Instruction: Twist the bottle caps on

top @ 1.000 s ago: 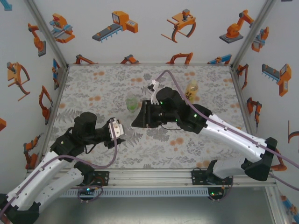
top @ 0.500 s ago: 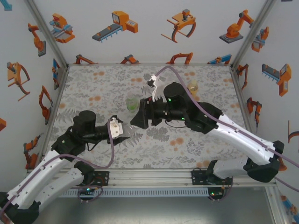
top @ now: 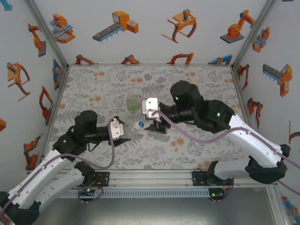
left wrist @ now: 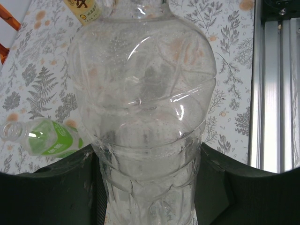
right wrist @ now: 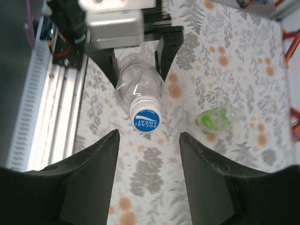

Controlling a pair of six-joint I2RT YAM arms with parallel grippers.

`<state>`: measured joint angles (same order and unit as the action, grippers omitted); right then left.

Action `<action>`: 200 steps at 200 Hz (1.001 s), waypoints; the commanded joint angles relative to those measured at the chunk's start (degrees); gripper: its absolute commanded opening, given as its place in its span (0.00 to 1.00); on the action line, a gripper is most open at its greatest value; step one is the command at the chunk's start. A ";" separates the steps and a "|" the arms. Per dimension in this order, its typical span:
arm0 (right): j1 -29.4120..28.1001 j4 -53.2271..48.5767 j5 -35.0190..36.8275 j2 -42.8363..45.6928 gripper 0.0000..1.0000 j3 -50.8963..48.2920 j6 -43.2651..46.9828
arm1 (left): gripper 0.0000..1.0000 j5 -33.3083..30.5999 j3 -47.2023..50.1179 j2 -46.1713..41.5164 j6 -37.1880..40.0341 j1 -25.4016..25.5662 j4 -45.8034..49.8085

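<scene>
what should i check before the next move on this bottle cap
1. Left claw shut on the colourless bottle: ok.
2. Blue-centred cap seated on that bottle's neck: ok.
3. Cap fully tightened: cannot tell.
4. Right claw open and lined up with the cap: ok.
5. Green bottle lying apart from the claws' path: ok.
6. Green bottle capped: not ok, its mouth looks open.

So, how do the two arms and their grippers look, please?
Both the left arm and the right arm have white lower shells and black joints with green lights. A purple cable loops along each. The left gripper and the right gripper have black, blocky fingers ahead of a white camera box.
</scene>
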<state>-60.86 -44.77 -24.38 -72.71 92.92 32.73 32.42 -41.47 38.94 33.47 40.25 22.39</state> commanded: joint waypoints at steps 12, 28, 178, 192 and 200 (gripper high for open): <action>-0.14 -4.57 -5.25 -2.24 0.53 1.81 15.11 | 0.00 1.85 -1.44 -0.30 0.93 0.10 -0.86; -0.16 -4.47 -6.03 -3.48 0.53 2.42 14.80 | 0.00 1.92 -1.46 -0.22 0.94 0.14 -0.85; -0.49 1.52 -2.14 -6.87 0.25 1.79 -1.24 | 0.00 1.82 -1.56 -0.70 0.85 0.10 -0.57; -0.54 6.35 -0.54 -5.56 0.24 -1.21 -10.52 | 0.00 1.10 -1.49 -1.12 0.80 0.16 -0.65; -0.49 8.89 0.06 -4.82 0.23 -2.84 -15.99 | 0.00 0.37 -1.42 -1.40 0.76 0.15 -0.71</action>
<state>-60.97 -44.75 -27.83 -79.37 94.13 33.47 32.51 -41.50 38.79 33.69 40.36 22.92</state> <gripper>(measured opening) 0.349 0.563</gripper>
